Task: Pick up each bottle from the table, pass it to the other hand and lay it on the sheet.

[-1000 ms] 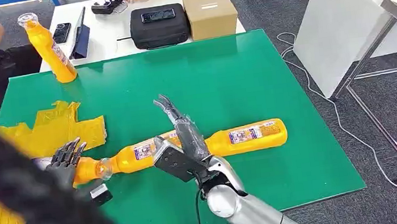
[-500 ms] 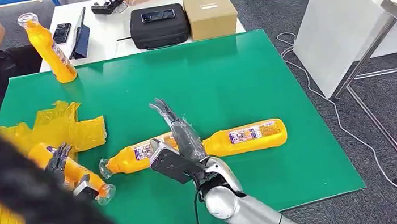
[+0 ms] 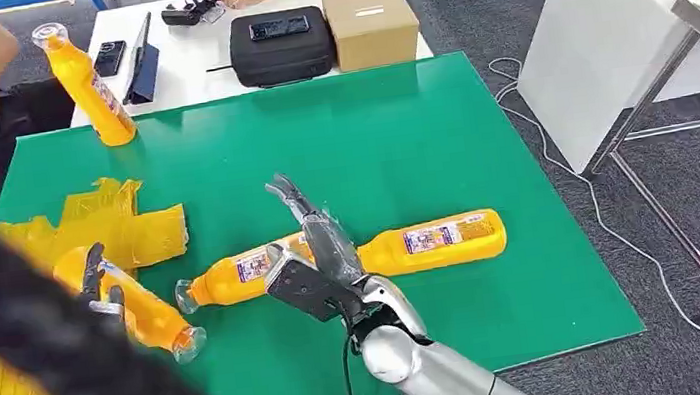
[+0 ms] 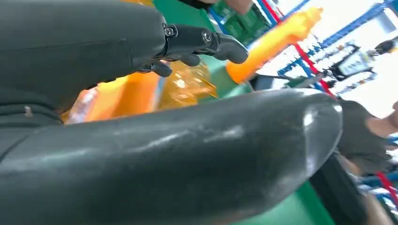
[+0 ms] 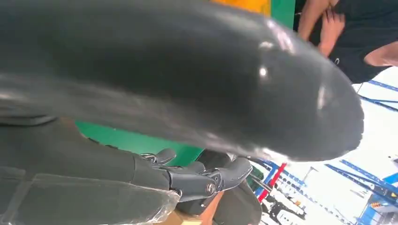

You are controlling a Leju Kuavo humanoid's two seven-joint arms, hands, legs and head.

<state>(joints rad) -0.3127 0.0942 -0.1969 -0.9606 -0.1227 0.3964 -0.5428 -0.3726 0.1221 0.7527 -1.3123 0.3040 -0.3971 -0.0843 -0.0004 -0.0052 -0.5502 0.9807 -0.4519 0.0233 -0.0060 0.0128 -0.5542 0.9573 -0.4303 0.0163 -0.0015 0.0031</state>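
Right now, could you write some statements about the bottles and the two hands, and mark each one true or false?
1. The left hand holds an orange bottle. True.
2. The right hand grips a bottle. False: it is open, over the two lying bottles.
3. One bottle stands upright at the far edge of the green mat. True.
4. Three bottles already lie on the yellow sheet. False: none lies free on it.
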